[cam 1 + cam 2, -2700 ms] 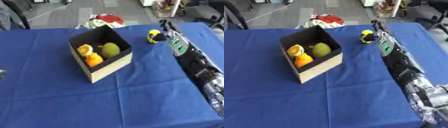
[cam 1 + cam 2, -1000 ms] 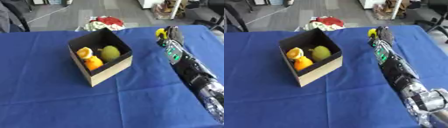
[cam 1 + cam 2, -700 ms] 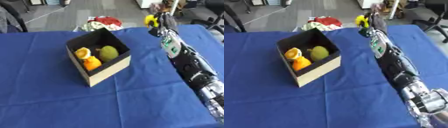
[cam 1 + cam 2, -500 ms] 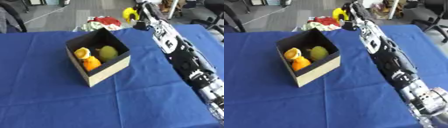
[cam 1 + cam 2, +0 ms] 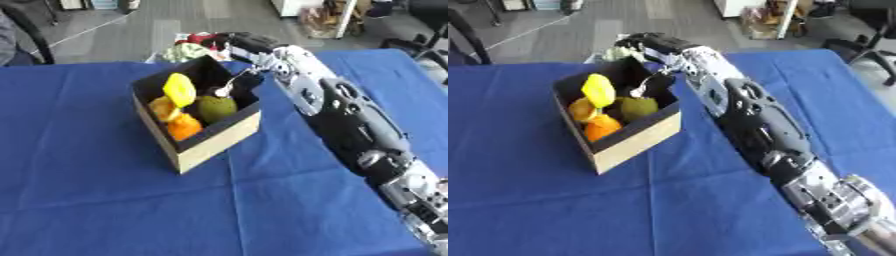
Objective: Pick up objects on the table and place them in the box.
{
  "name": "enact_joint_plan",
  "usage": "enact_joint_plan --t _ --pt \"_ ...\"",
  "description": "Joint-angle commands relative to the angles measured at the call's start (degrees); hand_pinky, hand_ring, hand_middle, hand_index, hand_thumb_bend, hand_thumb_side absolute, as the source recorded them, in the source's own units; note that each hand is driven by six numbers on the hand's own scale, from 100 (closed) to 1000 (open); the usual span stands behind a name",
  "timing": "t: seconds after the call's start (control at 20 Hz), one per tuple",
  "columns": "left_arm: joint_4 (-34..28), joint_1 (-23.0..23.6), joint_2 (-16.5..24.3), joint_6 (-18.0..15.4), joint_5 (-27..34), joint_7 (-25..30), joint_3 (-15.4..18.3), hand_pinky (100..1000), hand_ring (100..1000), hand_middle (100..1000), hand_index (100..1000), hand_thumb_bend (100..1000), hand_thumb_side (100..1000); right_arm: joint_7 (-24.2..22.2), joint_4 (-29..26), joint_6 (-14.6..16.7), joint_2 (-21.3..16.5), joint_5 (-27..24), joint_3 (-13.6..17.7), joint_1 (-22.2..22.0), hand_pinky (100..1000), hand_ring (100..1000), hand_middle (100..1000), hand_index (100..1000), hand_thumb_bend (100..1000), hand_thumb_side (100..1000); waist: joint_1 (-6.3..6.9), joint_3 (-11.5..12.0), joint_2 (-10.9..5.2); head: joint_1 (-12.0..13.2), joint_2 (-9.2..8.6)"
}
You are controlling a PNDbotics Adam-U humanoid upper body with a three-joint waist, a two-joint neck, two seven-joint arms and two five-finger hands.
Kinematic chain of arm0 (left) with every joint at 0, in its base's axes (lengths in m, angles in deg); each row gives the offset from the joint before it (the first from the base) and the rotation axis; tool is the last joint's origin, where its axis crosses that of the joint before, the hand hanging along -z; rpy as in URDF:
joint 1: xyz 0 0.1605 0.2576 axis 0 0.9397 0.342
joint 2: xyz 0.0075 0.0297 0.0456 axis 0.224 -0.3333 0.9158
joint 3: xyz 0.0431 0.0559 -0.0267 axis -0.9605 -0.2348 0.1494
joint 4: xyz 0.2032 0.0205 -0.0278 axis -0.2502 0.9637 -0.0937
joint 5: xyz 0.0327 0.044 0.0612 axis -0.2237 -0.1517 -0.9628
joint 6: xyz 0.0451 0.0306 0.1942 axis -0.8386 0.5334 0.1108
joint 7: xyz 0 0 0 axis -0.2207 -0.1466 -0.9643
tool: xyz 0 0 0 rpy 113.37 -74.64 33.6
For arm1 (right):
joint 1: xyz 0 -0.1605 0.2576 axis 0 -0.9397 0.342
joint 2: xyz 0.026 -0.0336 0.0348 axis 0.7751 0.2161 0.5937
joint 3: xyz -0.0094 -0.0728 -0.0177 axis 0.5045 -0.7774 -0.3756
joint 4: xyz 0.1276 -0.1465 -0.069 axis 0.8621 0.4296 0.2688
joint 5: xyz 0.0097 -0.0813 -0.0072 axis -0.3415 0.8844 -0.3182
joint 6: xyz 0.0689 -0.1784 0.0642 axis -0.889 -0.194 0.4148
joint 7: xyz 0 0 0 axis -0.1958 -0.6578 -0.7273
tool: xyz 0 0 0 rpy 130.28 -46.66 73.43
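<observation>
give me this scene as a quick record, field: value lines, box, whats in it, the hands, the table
surface: table with blue cloth
box: open black box with tan outer walls, standing on the cloth
box contents: green fruit, orange fruits
yellow object: yellow object at the box opening, above the fruits; no fingers visibly round it
right hand: right hand reaching over the box's far corner; finger state unclear
left hand: not in view
beyond table: red and green items on the floor
</observation>
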Motion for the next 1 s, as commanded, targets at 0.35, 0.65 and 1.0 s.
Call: enact_joint_plan --t 0.35,0.65,1.0 --pt "-1.8 -0.8 -0.1 -0.3 1.0 -0.9 0.3 730 686 649 822 611 454 14.3 -20.2 -4.8 -6.1 -24.6 5.2 -9.8 841 794 811 911 275 131 -0.65 -1.7 -1.74 2.8 0.29" --pt "-3.3 -0.9 -0.6 -1.9 2.2 -3.3 1.2 735 721 686 837 618 455 17.2 -25.6 -8.1 -3.2 -29.1 9.3 -14.5 802 721 730 843 150 100 -0.86 -5.4 -0.17 8.3 0.05" --pt "-3.1 0.0 -2.2 -3.0 4.3 -5.2 0.1 740 737 700 839 632 445 23.1 -25.3 -4.5 2.2 -35.1 14.1 -24.2 821 743 758 885 103 100 -0.76 -6.3 0.79 10.2 1.38"
